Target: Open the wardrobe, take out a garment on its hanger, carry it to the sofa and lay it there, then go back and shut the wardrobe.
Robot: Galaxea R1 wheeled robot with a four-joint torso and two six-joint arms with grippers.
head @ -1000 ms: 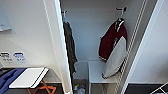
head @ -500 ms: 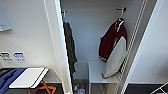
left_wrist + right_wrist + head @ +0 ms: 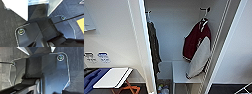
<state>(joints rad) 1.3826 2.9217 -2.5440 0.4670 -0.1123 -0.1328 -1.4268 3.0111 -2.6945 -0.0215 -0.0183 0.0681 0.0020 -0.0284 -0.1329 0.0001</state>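
The wardrobe (image 3: 171,30) stands open in front of me in the head view, its white left door (image 3: 141,50) edge-on and its right door (image 3: 231,50) swung out. Inside on the right, the garment (image 3: 195,41), a maroon jacket with white sleeves, hangs on a hanger (image 3: 204,19) from a hook high up. One white sleeve (image 3: 200,60) drapes down to a low white shelf (image 3: 180,72). Both wrist views look down at dark carpet (image 3: 8,25) past the robot's own dark plates. The sofa is out of view.
A long dark garment (image 3: 154,47) hangs at the left inside the wardrobe. Small items lie on the wardrobe floor (image 3: 162,88). Left of the wardrobe stands a white board on orange legs (image 3: 112,77), with blue fabric (image 3: 91,78) beside it and small dark and blue marks on the wall above.
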